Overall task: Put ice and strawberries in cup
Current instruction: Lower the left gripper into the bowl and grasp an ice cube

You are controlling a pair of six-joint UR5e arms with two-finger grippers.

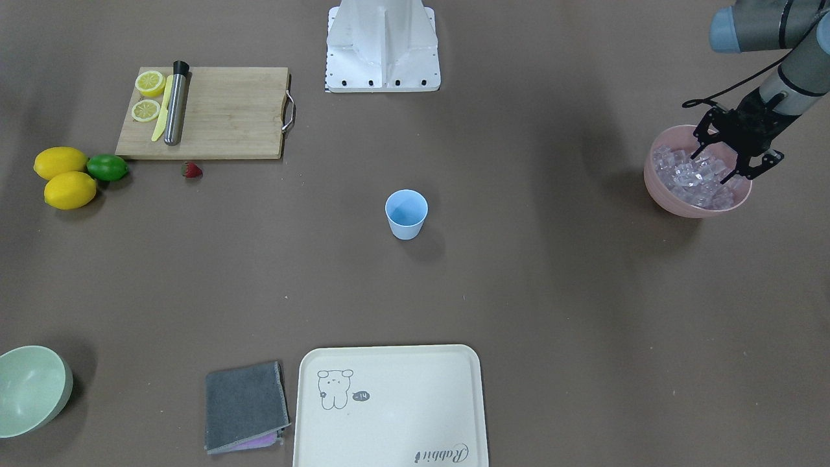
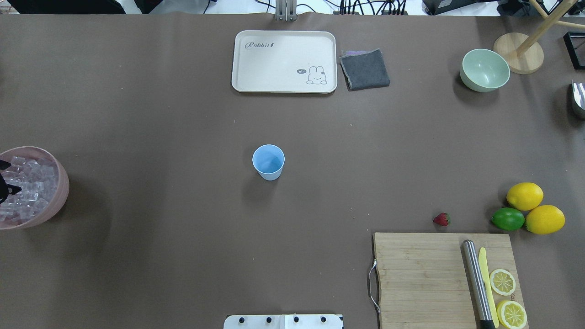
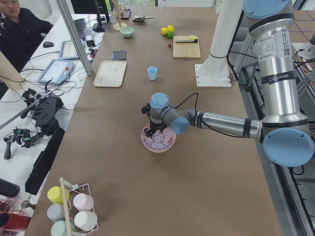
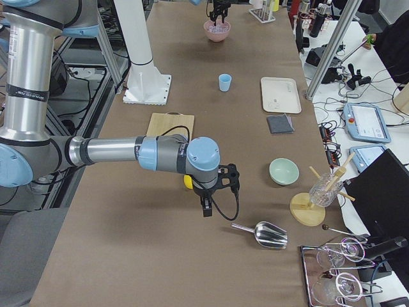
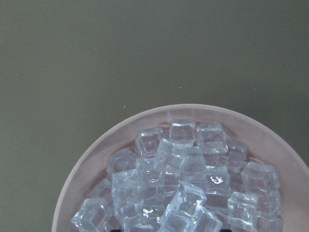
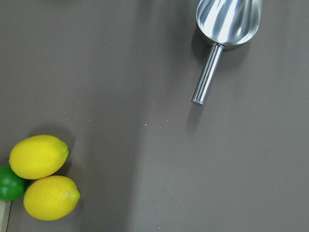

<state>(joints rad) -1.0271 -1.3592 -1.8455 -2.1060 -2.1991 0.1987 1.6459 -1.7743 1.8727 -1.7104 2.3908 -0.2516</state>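
The pale blue cup stands upright and empty at the table's middle; it also shows in the overhead view. The ice fills a pink bowl, seen close in the left wrist view. My left gripper is open, fingers spread just over the ice, holding nothing. The strawberry lies on the table beside the cutting board, also in the overhead view. My right gripper shows only in the exterior right view, over the table near the lemons; it is open.
A cutting board holds lemon halves, a yellow knife and a steel muddler. Two lemons and a lime lie beside it. A cream tray, grey cloth and mint bowl sit at the far edge. A metal scoop lies beyond the lemons.
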